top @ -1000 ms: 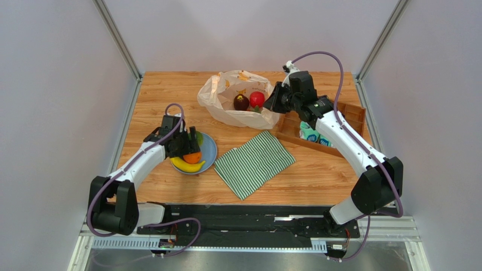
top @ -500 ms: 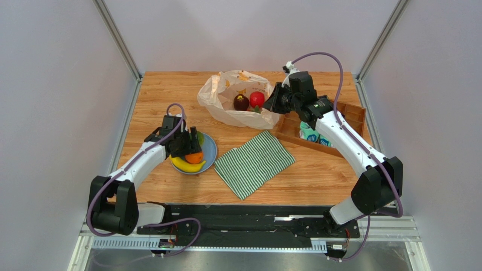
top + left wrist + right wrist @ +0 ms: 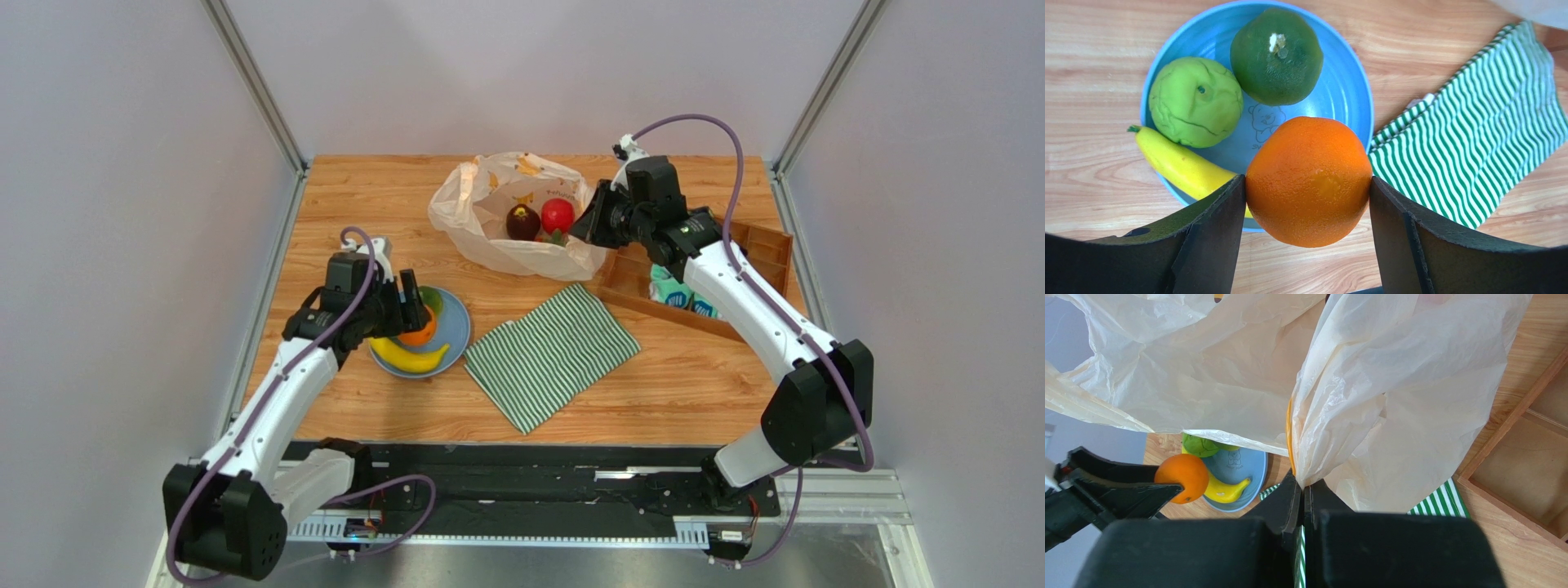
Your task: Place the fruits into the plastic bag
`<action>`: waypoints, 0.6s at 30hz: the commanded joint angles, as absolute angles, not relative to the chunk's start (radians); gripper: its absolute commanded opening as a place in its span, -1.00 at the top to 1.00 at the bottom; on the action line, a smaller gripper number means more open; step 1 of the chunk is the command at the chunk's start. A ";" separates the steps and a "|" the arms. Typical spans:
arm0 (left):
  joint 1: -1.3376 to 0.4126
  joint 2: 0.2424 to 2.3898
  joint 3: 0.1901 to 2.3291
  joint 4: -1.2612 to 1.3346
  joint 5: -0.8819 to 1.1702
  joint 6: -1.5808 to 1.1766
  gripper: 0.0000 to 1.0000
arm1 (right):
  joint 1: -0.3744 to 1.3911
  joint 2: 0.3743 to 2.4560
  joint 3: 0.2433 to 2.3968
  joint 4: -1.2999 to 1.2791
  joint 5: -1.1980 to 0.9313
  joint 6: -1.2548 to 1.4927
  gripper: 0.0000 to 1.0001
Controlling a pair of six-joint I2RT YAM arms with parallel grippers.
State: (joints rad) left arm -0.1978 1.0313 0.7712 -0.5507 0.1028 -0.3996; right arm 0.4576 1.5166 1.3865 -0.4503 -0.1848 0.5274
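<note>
No writing is legible; a faint print on the blue plate [image 3: 1346, 98] is unreadable.

left arm [image 3: 285, 377] and right arm [image 3: 751, 304]: white tubular links joined by black housings. a purple cable [image 3: 702, 116] arcs behind each wrist, away from the jaws. left gripper [image 3: 1308, 184] and right gripper [image 3: 1304, 485]: matte black, wedge-shaped fingers [image 3: 1207, 242] with flat inner faces, tapering to the tips; broad black body behind the jaws.

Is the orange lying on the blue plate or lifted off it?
Lifted: the left tool clamps the orange, which hangs above the blue plate's rim.
</note>
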 commanded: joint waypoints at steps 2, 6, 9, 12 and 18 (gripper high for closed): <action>-0.204 0.930 0.833 -0.580 0.110 -0.350 0.00 | 0.463 1.483 1.377 -0.407 -0.192 0.535 1.00; -0.268 0.852 0.891 -0.592 0.055 -0.328 0.09 | 0.462 1.480 1.376 -0.407 -0.190 0.535 1.00; -0.380 0.824 0.986 -0.586 0.003 -0.327 0.10 | 0.463 1.480 1.374 -0.405 -0.187 0.537 1.00; -0.515 0.845 1.092 -0.565 -0.070 -0.325 0.12 | 0.463 1.482 1.374 -0.402 -0.192 0.538 1.00; -0.705 1.006 1.304 -0.473 -0.034 -0.313 0.12 | 0.465 1.483 1.374 -0.410 -0.187 0.534 1.00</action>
